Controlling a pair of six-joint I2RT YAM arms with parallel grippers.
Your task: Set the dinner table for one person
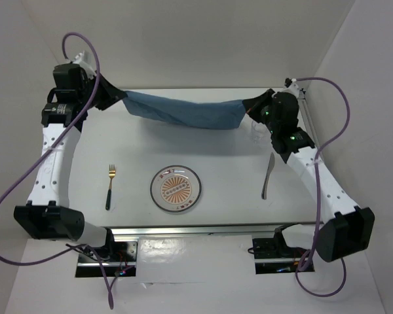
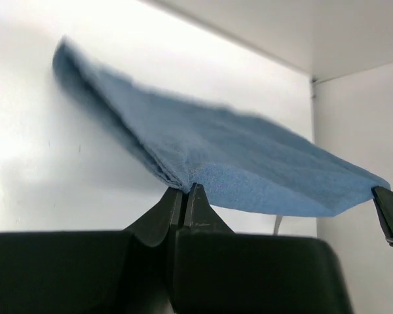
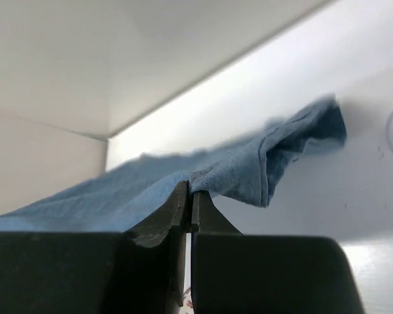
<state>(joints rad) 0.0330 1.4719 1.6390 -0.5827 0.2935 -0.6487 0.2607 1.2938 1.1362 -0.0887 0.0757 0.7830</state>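
**Operator:** What lies nearest the arm bases?

**Keeper:**
- Item 1, the dinner table [image 1: 216, 154]: a white top running from the near edge, where your arms are bolted, to the back wall.
- Item 2, plate [image 1: 176, 188]: round, with an orange sunburst pattern. It lies flat on the table, central, towards the front.
- Item 3, fork [image 1: 110, 186]: gold head and dark handle, left of the plate and apart from it.
- Item 4, slim silver piece [image 1: 267, 175]: right of the plate and well apart, close by your right arm. It is probably a knife, though it is too small to be sure.

**Operator:** And farther back?

**Keeper:**
- Item 5, blue cloth [image 1: 183, 111]: lifted off the table along the far side. It is slung between your two arms and sags in the middle.
- Item 6, left gripper [image 2: 185, 190]: fingers pinched tight on one end of the cloth.
- Item 7, right gripper [image 3: 188, 191]: fingers likewise clamped on the other end, with fabric bunched at the tips.

**Operator:** Which step is this?

**Keeper:** By my reckoning it is the cloth step. The plate and cutlery look placed, and only the cloth is in the air. Next, your arms should travel together, the cloth drawn taut so the sag does not brush the plate. Lower the cloth flat onto a bare part of the table. Let go with both grippers only once it rests there.
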